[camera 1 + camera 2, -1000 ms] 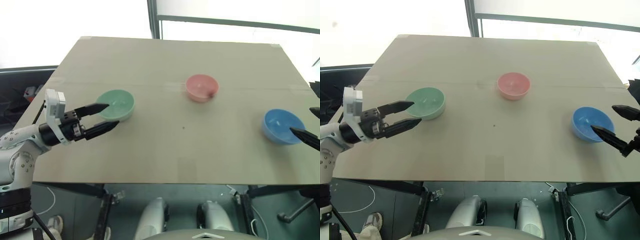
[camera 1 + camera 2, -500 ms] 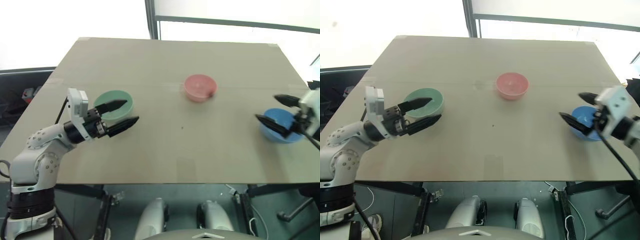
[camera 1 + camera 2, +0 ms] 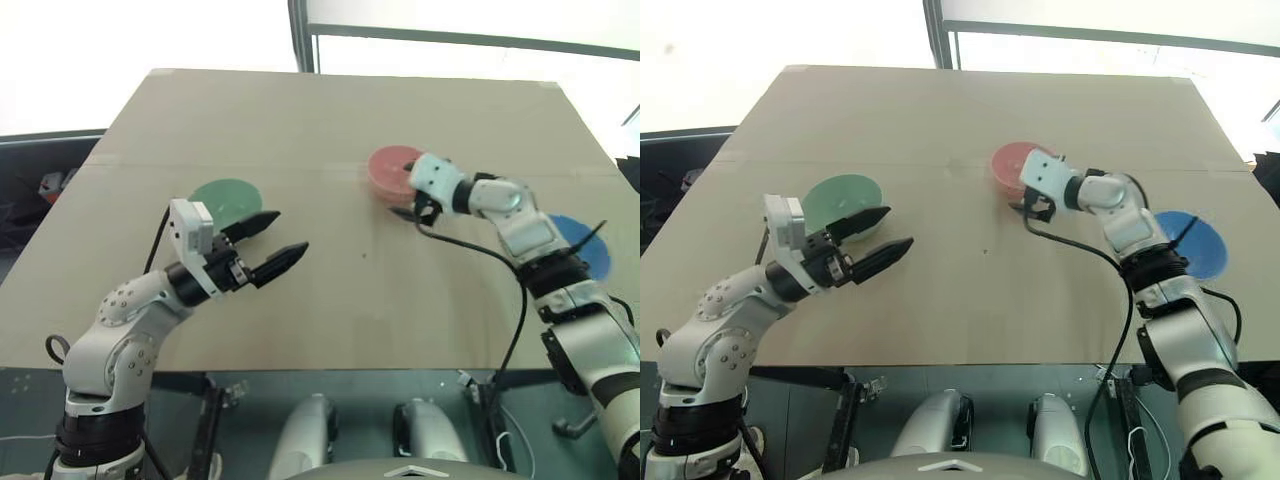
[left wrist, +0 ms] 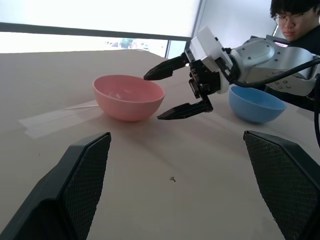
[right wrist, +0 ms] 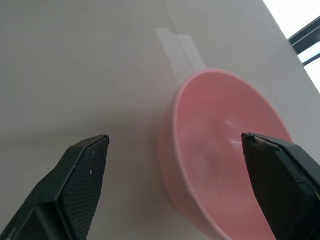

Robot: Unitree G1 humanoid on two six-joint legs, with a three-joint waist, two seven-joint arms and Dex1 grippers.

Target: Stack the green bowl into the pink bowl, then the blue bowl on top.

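The green bowl (image 3: 225, 198) sits on the left of the table, and my left gripper (image 3: 289, 232) hovers open just right of it and nearer the front edge, holding nothing. At the centre back stands the pink bowl (image 3: 390, 168). My right gripper (image 4: 156, 97) is open at its near right side: one finger reaches over the rim and the other stays low outside the wall, as the left wrist view shows. In the right wrist view the pink bowl (image 5: 225, 155) lies between the open fingers. The blue bowl (image 3: 588, 246) rests at the right, partly behind my right forearm.
The bowls rest on a tan table (image 3: 330, 110) with a tape seam across its middle. A person (image 4: 296, 20) sits beyond the far right side. Dark floor and table legs lie past the front edge.
My right arm has swung left from the blue bowl to the pink bowl. The left gripper has moved right, from the green bowl's rim to beside it. Both stay open.
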